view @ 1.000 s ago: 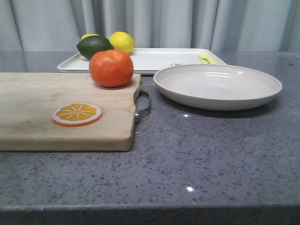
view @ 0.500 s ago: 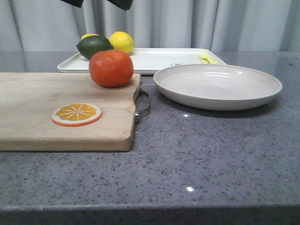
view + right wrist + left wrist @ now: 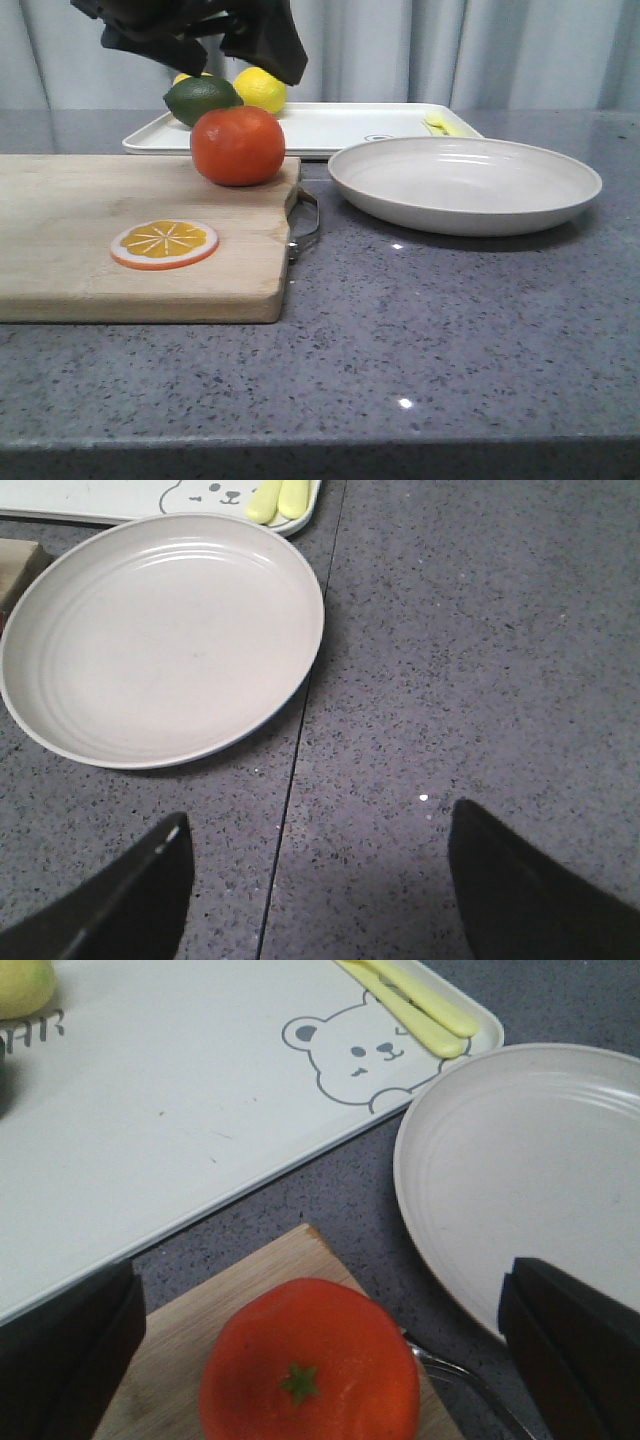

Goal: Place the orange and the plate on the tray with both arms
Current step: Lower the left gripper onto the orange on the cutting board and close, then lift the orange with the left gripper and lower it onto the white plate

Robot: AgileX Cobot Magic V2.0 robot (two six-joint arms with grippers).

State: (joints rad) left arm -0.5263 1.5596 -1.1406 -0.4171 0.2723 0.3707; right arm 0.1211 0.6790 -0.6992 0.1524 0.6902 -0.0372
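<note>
We see the front view from low at the table's near edge, looking level toward the curtain; the board [image 3: 140, 235] fills the near left and the tray [image 3: 330, 128] lies far back. Our left wrist view looks steeply down from close above the orange [image 3: 310, 1365], taking in the tray's corner [image 3: 200, 1110] and the plate's rim [image 3: 420, 1200]. Our right wrist view looks down from higher, over bare table beside the plate [image 3: 160, 640]. All three views share the plate; both wrist views share the tray's bear print [image 3: 355, 1055] and yellow utensils [image 3: 280, 498].
</note>
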